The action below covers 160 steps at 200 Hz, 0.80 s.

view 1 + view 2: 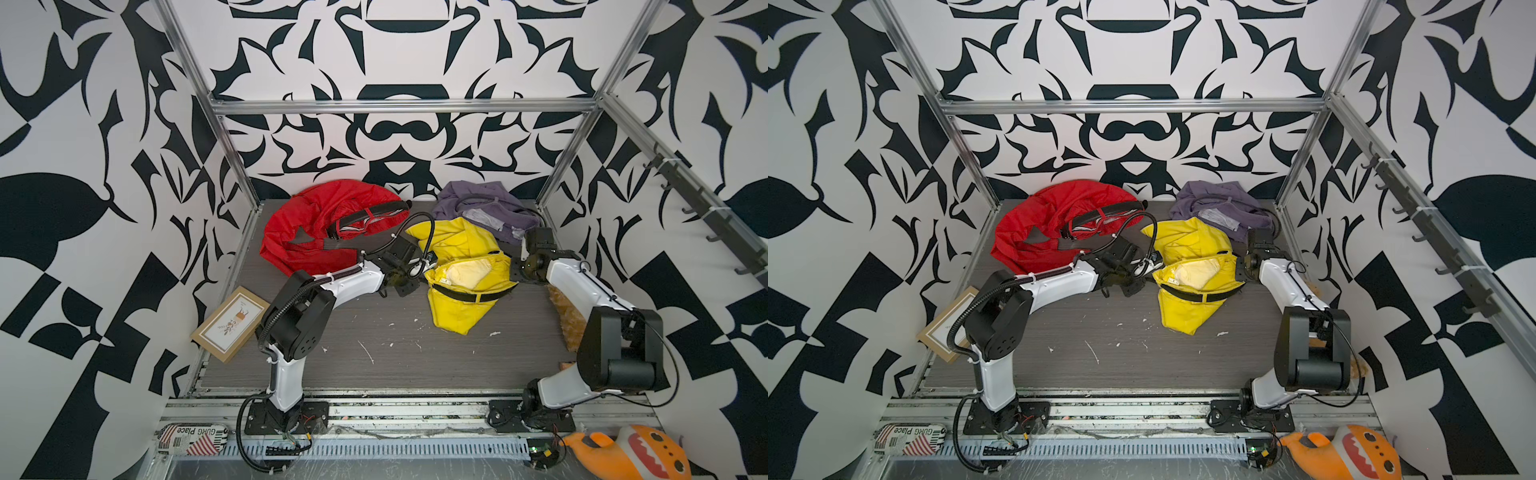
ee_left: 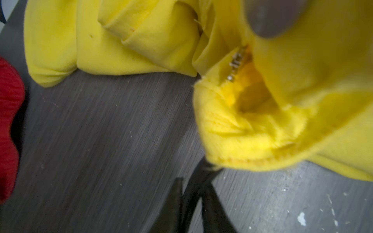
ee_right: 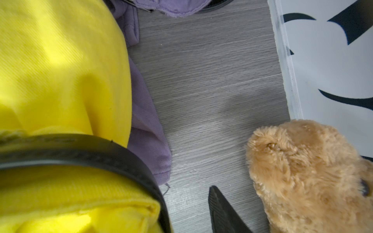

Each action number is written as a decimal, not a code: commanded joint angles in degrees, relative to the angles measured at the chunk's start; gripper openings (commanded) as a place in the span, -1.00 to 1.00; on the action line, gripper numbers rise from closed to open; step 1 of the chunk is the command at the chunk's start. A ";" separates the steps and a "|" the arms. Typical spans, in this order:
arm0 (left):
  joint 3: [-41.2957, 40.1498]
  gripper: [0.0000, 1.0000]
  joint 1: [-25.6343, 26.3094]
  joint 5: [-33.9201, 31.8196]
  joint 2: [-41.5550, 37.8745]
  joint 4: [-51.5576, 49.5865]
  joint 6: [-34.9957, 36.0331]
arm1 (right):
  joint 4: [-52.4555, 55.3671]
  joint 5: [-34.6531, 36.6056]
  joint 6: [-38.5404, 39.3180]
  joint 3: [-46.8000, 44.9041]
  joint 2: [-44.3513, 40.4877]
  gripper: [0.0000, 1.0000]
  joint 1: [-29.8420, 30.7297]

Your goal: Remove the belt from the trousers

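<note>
The yellow trousers (image 1: 461,245) lie crumpled in the middle of the grey table (image 1: 395,353), which has a fine wood-grain pattern with small white flecks. The cloth is a soft, matte cotton with thick folds. The waist stands open like a pouch, and a pale lining (image 1: 469,272) shows inside. The belt (image 1: 469,296) is in the loops. It is a flat black band that curves around the front of the waist. In the right wrist view it (image 3: 90,149) looks smooth and rubbery, with a faint pattern on its surface.

My left gripper (image 2: 193,182) is closed. Its two black, pointed fingers (image 2: 175,203) pinch a narrow dark strap that comes out from under the stitched edge of the waistband; it is the end of the belt. Just above this the small metal teeth of the zipper (image 2: 236,62) are visible, but blurred.

My right gripper (image 1: 515,272) is just beside the waist on my right side. Only one finger (image 3: 220,209) shows, a black ribbed wedge over the table. The other is hidden behind the yellow cloth, but this gripper is partly open and holds nothing.

Near this finger lies a plush toy (image 3: 308,171), tan and fluffy. A wrinkled purple garment (image 1: 482,203) and a shiny red garment (image 1: 316,232) are behind the trousers.
</note>
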State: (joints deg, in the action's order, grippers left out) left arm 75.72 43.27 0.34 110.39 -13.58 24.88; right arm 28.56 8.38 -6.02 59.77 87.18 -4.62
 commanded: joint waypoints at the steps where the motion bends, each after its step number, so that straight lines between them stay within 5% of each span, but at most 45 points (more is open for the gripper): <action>1: -3.40 -1.00 0.07 -1.97 -3.36 1.73 -0.67 | -0.80 1.17 -0.41 0.53 -0.29 0.08 0.14; 94: -12.33 -1.00 -5.67 -13.93 -31.94 0.14 3.24 | -0.44 4.78 0.75 0.99 -0.52 0.14 0.06; 160: -3.78 -1.00 -16.04 -12.12 -41.31 1.90 2.88 | -0.26 4.44 0.66 1.23 0.01 0.15 0.01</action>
State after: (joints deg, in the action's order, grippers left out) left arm 65.65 29.56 -12.64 70.65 -13.34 27.51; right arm 28.45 11.20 -5.74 59.77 87.18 -4.40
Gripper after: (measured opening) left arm 0.064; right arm 0.571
